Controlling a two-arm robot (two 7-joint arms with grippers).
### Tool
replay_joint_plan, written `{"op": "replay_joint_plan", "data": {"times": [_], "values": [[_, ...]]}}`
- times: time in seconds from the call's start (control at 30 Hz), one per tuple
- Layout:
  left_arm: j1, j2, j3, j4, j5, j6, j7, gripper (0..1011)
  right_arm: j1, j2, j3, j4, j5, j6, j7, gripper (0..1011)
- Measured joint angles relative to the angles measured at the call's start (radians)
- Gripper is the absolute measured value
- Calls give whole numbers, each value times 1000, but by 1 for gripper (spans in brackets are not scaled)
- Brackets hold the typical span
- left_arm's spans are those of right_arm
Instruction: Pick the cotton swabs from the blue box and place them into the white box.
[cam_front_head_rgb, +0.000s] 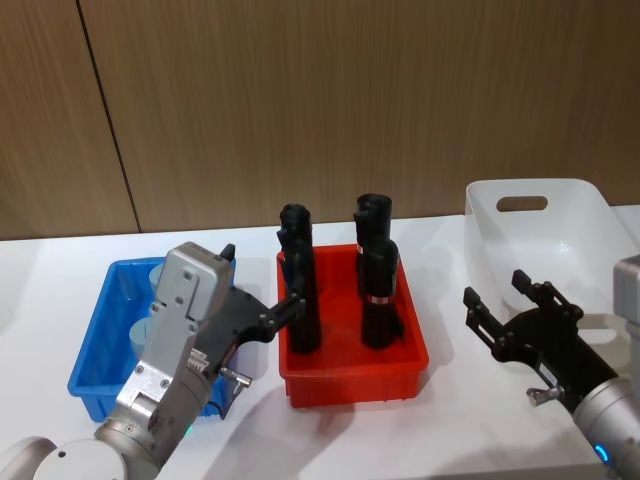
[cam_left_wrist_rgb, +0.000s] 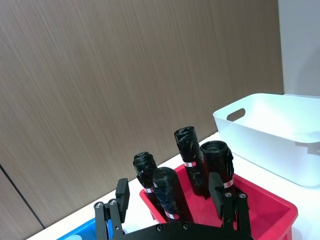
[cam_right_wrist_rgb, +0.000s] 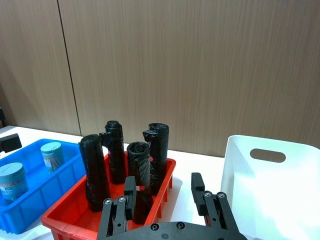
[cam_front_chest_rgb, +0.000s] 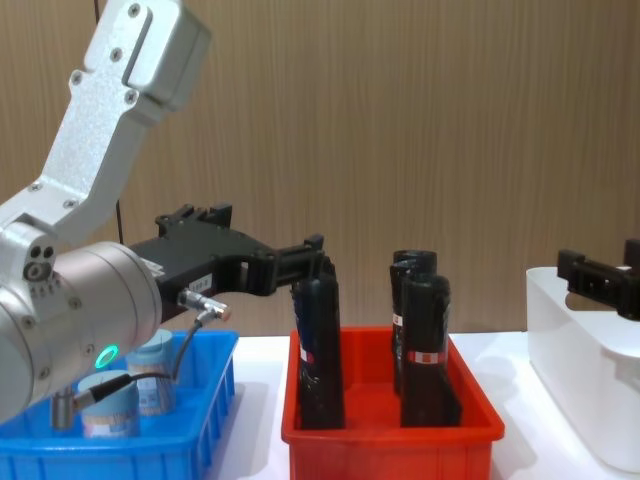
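Observation:
Two cotton swabs jars (cam_right_wrist_rgb: 51, 156) (cam_right_wrist_rgb: 12, 181) with pale lids stand in the blue box (cam_right_wrist_rgb: 30, 212) at the left; in the chest view the jars (cam_front_chest_rgb: 152, 378) sit behind my left arm. My left gripper (cam_front_head_rgb: 258, 282) hangs open and empty above the blue box's (cam_front_head_rgb: 95, 350) right rim, beside the red bin. The same gripper (cam_left_wrist_rgb: 169, 190) points toward the black rolls. The white box (cam_front_head_rgb: 545, 225) stands at the far right. My right gripper (cam_front_head_rgb: 495, 292) is open and empty in front of the white box (cam_right_wrist_rgb: 270, 185), above the table.
A red bin (cam_front_head_rgb: 350, 370) with several upright black wrapped rolls (cam_front_head_rgb: 378, 290) stands between the blue and white boxes. A wood-panelled wall runs behind the white table (cam_front_head_rgb: 450, 430). The table's front right has free room.

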Motion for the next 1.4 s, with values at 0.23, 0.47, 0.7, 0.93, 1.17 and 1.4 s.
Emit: {"op": "replay_joint_plan", "data": {"times": [0.23,0.47,0.7,0.93,1.17,1.4], "values": [[0,0,0,0,0,0,0,1004,0,0,0,0,0,0,0,685],[0,0,0,0,0,0,0,1004,0,0,0,0,0,0,0,685],[0,0,0,0,0,0,0,1004,0,0,0,0,0,0,0,685],[0,0,0,0,0,0,0,1004,0,0,0,0,0,0,0,685],[0,0,0,0,0,0,0,1004,0,0,0,0,0,0,0,685],[0,0,0,0,0,0,0,1004,0,0,0,0,0,0,0,685]]}}
